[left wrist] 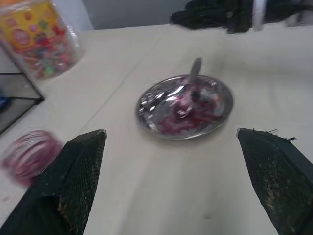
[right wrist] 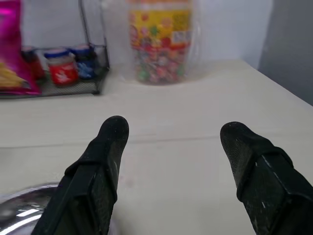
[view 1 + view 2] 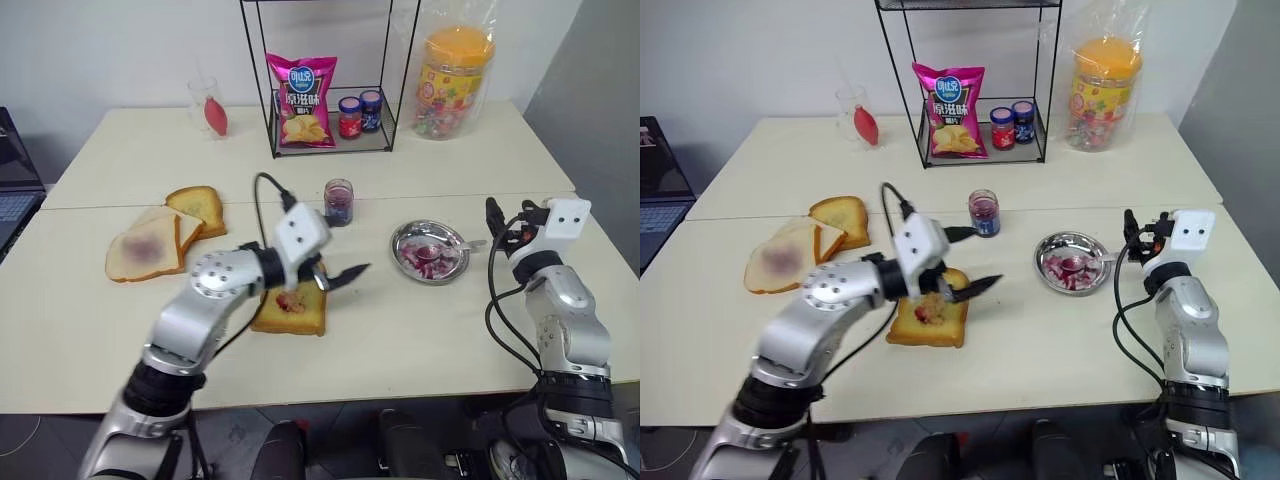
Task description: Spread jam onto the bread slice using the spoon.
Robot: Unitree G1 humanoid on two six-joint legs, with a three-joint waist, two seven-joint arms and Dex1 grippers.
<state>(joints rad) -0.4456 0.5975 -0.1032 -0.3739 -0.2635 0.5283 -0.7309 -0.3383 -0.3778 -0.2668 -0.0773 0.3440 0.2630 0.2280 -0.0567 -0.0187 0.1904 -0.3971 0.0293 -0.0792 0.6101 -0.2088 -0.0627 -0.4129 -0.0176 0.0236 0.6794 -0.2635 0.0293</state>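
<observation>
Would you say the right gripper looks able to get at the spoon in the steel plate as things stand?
Probably yes. The right gripper is open and empty beside the plate, and the spoon lies with its handle over the rim toward it, with nothing between them.

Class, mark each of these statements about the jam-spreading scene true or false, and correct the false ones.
1. The spoon rests in the round steel plate. True.
2. The right gripper is shut on the spoon. False: its fingers stand apart with nothing between them.
3. The bread slice already has jam on it. True: a red dab sits on its top face.
4. The left gripper is open. True.
5. The chips bag lies flat on the table beside the plate. False: it stands on the wire rack's shelf.
6. The open jam jar stands on the bread slice. False: it stands on the table behind it.
</observation>
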